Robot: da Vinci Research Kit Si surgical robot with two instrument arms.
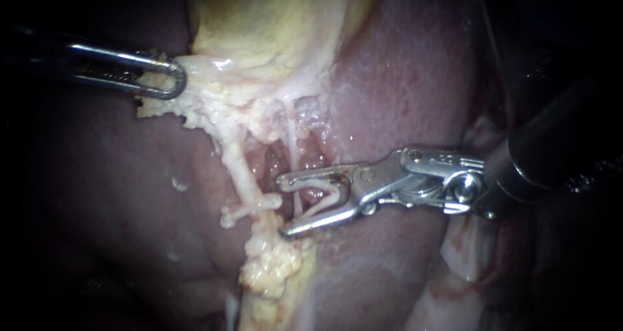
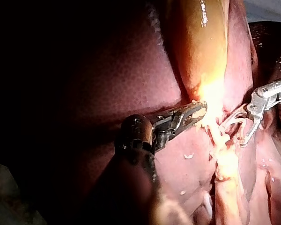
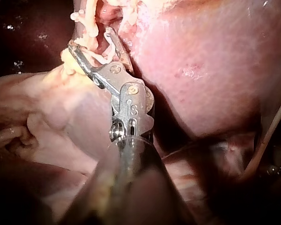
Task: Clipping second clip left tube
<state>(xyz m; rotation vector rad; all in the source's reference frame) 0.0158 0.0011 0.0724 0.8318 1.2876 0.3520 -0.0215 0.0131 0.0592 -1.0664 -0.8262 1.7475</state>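
The liver (image 1: 402, 97) fills the background, with the yellow gallbladder (image 1: 272, 26) above it. My left instrument (image 1: 172, 78) has its jaws clamped on the gallbladder's pale lower fringe, well away from the work. My right instrument (image 1: 285, 206) is the nearer one. Its jaws gape, with a thin strand (image 1: 293, 152) standing between them. The left tube (image 1: 241, 172) runs steeply downward, crosswise to those jaws and just beyond their tips.

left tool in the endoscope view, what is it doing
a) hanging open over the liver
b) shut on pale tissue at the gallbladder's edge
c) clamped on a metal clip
b: the left tool has both jaws closed on the pale tissue at the lower edge of the gallbladder.
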